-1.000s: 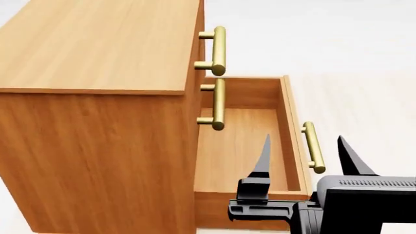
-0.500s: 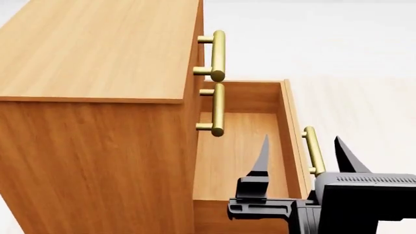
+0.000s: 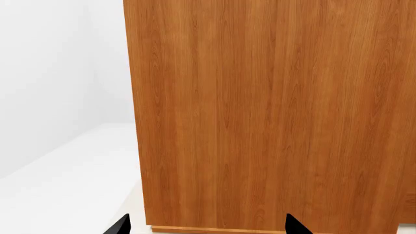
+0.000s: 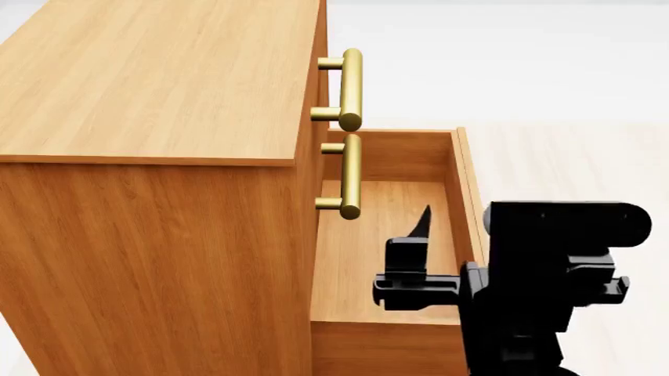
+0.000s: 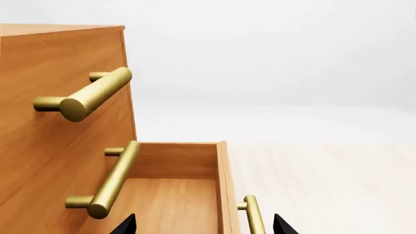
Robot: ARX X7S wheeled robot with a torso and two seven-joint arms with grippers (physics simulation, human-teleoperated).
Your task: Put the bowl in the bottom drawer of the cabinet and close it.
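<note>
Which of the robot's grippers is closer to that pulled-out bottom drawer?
The right gripper, which hangs open just over the bottom drawer and straddles its front panel. The left gripper faces the cabinet's plain side panel.

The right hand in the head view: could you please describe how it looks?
The right hand is matte black: a blocky, ribbed body with a boxy housing on top and slim fingers tapering to sharp points. No cables or markings show.

the right gripper [image 4: 444,227] is matte black throughout: one slim finger [image 4: 421,222] tapers to a sharp point above a blocky, stepped mount with a ribbed crossbar, joined to a boxy wrist housing. in both wrist views only black triangular fingertips [image 3: 293,225] show.
</note>
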